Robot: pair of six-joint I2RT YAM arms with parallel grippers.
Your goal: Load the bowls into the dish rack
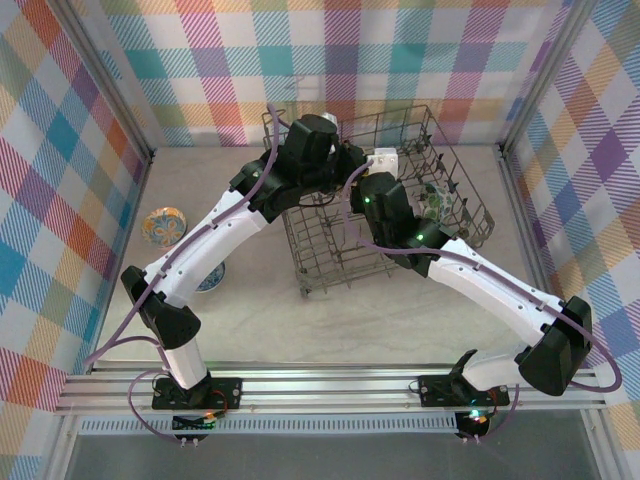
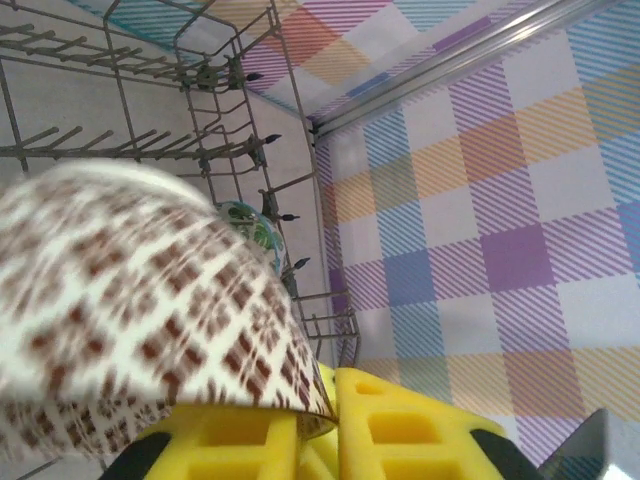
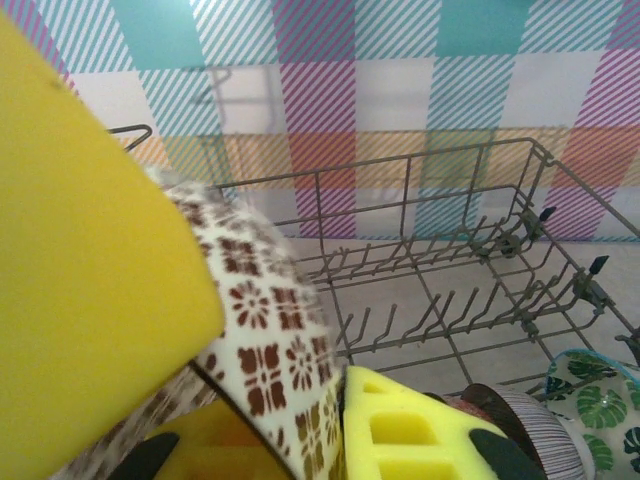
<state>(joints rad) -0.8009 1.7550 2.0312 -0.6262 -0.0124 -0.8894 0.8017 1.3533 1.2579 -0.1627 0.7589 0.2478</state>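
Your main risk is the lattice bowl [image 2: 130, 300] being pulled two ways. Both end effectors sit at its rim over the dish rack [image 1: 400, 125], so if one arm moves before the other lets go, the ceramic could twist out and drop onto the tines. It could also knock the green-leaf bowl [image 3: 595, 400] standing in the rack at the lower right of the right wrist view. A release by both at once would drop it just the same. The left end effector [image 2: 325, 430] is nearly closed, its yellow fingers pinching the bowl's rim at the bottom of the left wrist view. The right end effector [image 3: 325, 440] likewise has the bowl's wall running down between its narrow-set fingers. It looks like a pinch, though the close, blurred view leaves the firmness of that grip uncertain.
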